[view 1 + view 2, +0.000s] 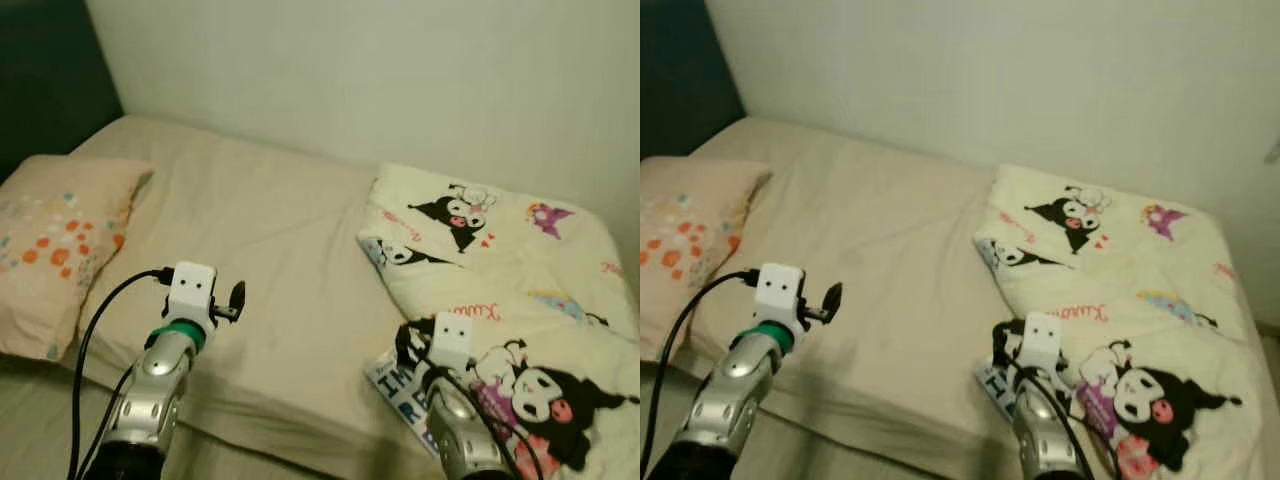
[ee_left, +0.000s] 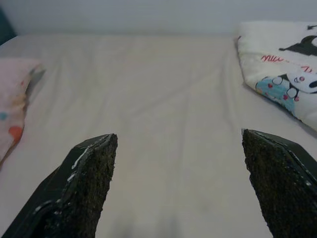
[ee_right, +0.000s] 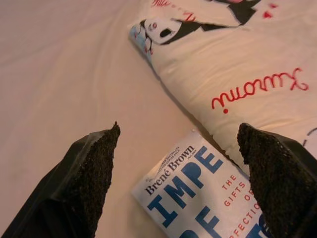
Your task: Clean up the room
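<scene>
Your right gripper [image 3: 178, 148] hangs with its fingers spread wide and empty well above the book [image 3: 208, 198], a white paperback with blue lettering that lies flat on the sheet at the near right of the bed [image 1: 270, 260], its far edge tucked against the folded cartoon-print blanket [image 1: 500, 270]. Your left gripper [image 2: 178, 153] is also spread open and holds nothing, over bare sheet near the bed's middle. A spotted pillow [image 1: 60, 240] lies at the far left.
</scene>
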`<state>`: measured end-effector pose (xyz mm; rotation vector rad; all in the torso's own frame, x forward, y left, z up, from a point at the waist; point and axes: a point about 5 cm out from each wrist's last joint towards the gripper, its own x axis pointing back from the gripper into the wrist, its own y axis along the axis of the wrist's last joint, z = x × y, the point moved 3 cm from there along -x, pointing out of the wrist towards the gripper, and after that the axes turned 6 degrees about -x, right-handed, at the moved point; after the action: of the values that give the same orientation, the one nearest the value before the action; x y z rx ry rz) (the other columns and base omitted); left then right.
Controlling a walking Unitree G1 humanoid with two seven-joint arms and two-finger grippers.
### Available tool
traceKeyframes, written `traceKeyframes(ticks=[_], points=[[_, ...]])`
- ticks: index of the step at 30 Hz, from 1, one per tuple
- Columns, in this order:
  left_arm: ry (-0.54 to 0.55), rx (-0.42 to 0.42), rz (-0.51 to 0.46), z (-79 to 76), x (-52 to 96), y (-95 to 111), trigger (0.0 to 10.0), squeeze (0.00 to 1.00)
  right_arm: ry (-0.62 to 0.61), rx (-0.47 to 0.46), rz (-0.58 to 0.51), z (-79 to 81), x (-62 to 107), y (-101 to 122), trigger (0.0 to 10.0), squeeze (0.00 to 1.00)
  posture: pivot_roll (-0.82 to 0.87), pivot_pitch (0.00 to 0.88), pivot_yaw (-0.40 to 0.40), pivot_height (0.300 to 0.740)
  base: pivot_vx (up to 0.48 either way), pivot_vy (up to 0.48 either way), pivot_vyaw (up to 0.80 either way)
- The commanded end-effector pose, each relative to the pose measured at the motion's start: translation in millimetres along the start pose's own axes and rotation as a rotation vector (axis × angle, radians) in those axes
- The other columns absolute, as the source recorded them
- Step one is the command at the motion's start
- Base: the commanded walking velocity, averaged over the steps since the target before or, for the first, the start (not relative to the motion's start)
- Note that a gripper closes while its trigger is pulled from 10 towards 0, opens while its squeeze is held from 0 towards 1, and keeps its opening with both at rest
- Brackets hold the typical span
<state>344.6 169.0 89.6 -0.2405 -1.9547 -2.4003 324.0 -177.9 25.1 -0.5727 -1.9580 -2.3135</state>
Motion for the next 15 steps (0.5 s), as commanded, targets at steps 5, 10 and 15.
traceKeyframes(ticks=[5,10,15], points=[[0.001,0.005,0.01,-2.1,0.7,-0.7,10.0,0.0,-0.007,0.006,0.004,-3.4,0.5,0.3,10.0,0.0,0.09,0.0,0.026,0.74,0.0,-0.382,0.0],[0.023,0.093,0.028,1.5,0.9,-2.9,10.0,0.0,-0.007,0.008,0.003,-3.5,0.5,0.7,10.0,0.0,0.09,0.0,0.026,0.74,0.0,-0.032,0.0],[0.027,0.111,0.03,2.2,2.1,-3.0,10.0,0.0,-0.008,0.012,0.005,-4.0,0.8,1.2,10.0,0.0,0.09,0.0,0.021,0.74,0.0,0.48,0.0]])
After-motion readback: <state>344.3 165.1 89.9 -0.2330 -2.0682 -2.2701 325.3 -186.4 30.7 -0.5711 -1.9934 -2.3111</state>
